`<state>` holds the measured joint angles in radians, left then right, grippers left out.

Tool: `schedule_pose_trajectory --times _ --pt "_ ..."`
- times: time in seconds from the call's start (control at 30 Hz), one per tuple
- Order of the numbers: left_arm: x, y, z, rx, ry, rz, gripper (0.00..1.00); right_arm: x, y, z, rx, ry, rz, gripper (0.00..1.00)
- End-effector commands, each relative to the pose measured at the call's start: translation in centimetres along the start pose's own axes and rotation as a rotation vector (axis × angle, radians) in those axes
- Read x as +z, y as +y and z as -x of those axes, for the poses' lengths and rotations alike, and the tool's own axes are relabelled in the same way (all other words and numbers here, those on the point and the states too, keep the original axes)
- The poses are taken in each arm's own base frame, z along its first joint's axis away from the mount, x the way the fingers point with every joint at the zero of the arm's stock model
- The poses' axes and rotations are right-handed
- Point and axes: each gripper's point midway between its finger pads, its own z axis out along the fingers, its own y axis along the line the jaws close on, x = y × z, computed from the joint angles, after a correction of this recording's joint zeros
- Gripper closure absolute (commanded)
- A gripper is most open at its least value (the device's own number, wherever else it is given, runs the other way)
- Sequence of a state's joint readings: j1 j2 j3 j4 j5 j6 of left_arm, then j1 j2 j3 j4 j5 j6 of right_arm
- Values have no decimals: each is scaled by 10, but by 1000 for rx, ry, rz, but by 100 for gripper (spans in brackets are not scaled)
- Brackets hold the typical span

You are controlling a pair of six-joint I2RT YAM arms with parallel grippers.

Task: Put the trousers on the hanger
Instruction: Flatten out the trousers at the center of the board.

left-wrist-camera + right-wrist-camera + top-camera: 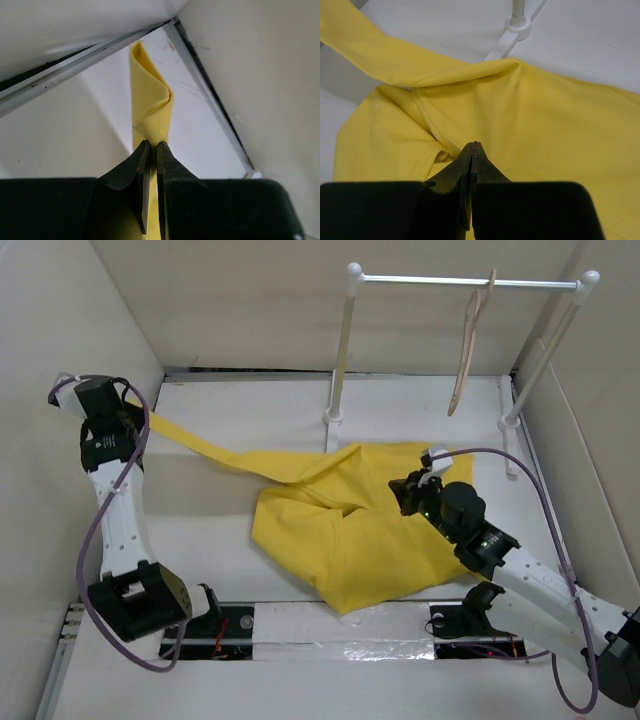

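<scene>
The yellow trousers (350, 530) lie crumpled in the middle of the table, with one leg stretched out to the far left. My left gripper (128, 402) is shut on the end of that leg, near the left wall. In the left wrist view the folded cloth (150, 100) sticks out from between the jaws of the left gripper (152, 145). My right gripper (410, 488) hovers over the right part of the trousers (545, 125); the right gripper (474, 145) has its tips pressed together with no cloth showing between them. The beige hanger (468, 350) hangs on the rail, far right.
A white rail (440, 281) on two posts stands at the back, its left post foot (517, 27) just beyond the trousers. Beige walls close in the left, back and right sides. A metal strip (210, 95) runs along the wall's foot.
</scene>
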<state>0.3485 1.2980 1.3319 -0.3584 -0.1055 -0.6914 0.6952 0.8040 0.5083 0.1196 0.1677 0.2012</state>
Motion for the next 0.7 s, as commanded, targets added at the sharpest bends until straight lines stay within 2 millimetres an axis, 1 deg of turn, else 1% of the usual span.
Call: schedule_pose_trajectory --times 0.0,0.03,0.07,0.1,0.13,0.17,0.2,0.23,0.3,0.33,0.4,0.47,0.5,0.57,0.6,0.63,0.67 --pt "-54 -29 41 -73 -131 -123 100 -7 9 25 0 -71 37 98" --pt "-67 -33 43 -69 -125 -130 100 -8 9 26 1 -74 36 98" --pt "-75 -34 47 -72 -133 -128 100 -11 9 29 2 -82 36 98" --pt "-91 -34 53 -71 -157 -143 100 -13 9 31 5 -89 38 98" --pt "-100 -35 52 -66 -155 -141 100 -15 10 33 6 -93 42 97" --pt "-104 -33 49 -62 -149 -137 100 -18 10 34 5 -91 41 97" --pt "-112 -30 48 -63 -157 -140 100 -21 10 39 10 -111 43 97" --pt "-102 -21 30 -56 -114 -129 100 -22 7 39 14 -123 32 97" --pt "-96 -10 20 -58 -97 -112 100 -23 6 40 20 -129 25 97" --pt "-87 0 11 -53 -72 -86 100 -23 5 39 20 -127 22 97" --pt "-75 9 4 -55 -51 -59 100 -21 5 38 16 -115 19 97" --pt "-66 11 7 -53 -67 -36 100 -19 4 36 12 -102 8 96" --pt "-54 14 4 -49 -55 -13 100 -18 3 35 12 -99 6 96" --pt "-43 9 12 -51 -74 1 100 -14 2 31 4 -91 -1 97" --pt "-26 11 8 -46 -57 26 100 -12 2 30 -1 -88 -1 96" --pt "-20 8 14 -48 -68 34 100 -11 7 27 -20 -78 31 96" --pt "-14 7 14 -47 -66 45 100 -4 14 25 -36 -73 66 96"
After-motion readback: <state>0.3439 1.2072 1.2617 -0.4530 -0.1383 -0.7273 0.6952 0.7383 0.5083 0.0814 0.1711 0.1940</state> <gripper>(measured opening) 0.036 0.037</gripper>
